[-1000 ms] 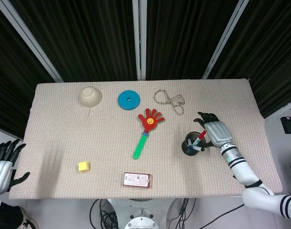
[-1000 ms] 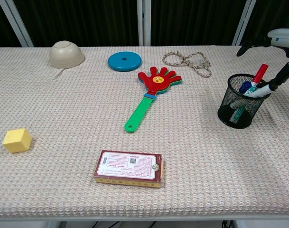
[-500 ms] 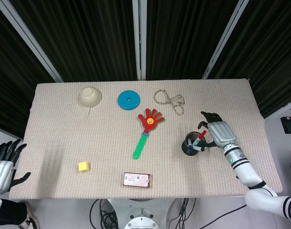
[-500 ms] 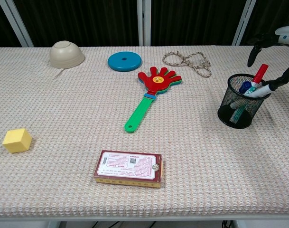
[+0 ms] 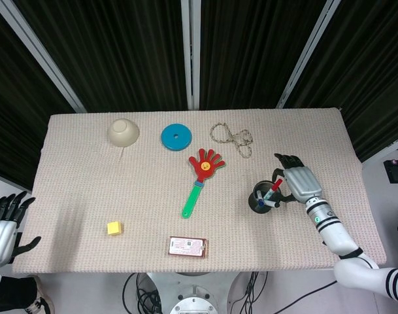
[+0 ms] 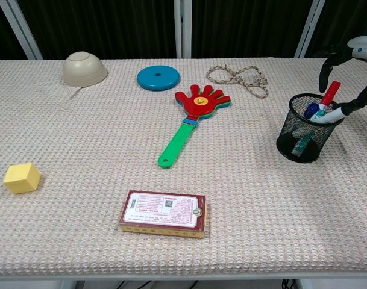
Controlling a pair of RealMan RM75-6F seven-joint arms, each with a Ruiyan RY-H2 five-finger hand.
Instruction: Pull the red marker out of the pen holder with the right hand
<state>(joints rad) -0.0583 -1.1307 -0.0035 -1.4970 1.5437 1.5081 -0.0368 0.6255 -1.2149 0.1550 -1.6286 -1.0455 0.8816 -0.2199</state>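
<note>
Broad desk (image 5: 87, 190) under a beige woven cloth, backed by black curtains. Right hand (image 5: 299, 182), grey-backed with black fingers (image 6: 325, 66), hovering just beside and partly over the black wire-mesh pen holder (image 6: 305, 127) near the desk's right edge; fingers spread apart on either side of the markers, gripping nothing, contact with the red cap impossible to confirm. Left hand (image 5: 2, 226) off the desk's left front corner, fingers apart and bare.

Red-palmed plastic hand clapper with a green handle (image 6: 190, 121) lying near the middle, palm end toward the curtains. Red-and-white flat printed box (image 6: 163, 213) lying near the front edge. Round blue disc with a centre hole (image 6: 158, 77) and, to its left, an upturned beige bowl (image 6: 84, 68) toward the back. Loose coil of pale braided rope (image 6: 237, 78) behind the clapper, to the right of the disc. Small yellow foam cube (image 6: 21, 177) toward the front left.

Red marker (image 6: 329, 94) standing tilted in the pen holder, cap poking above the rim, beside a blue-capped marker (image 6: 312, 110) and a white-bodied one.
</note>
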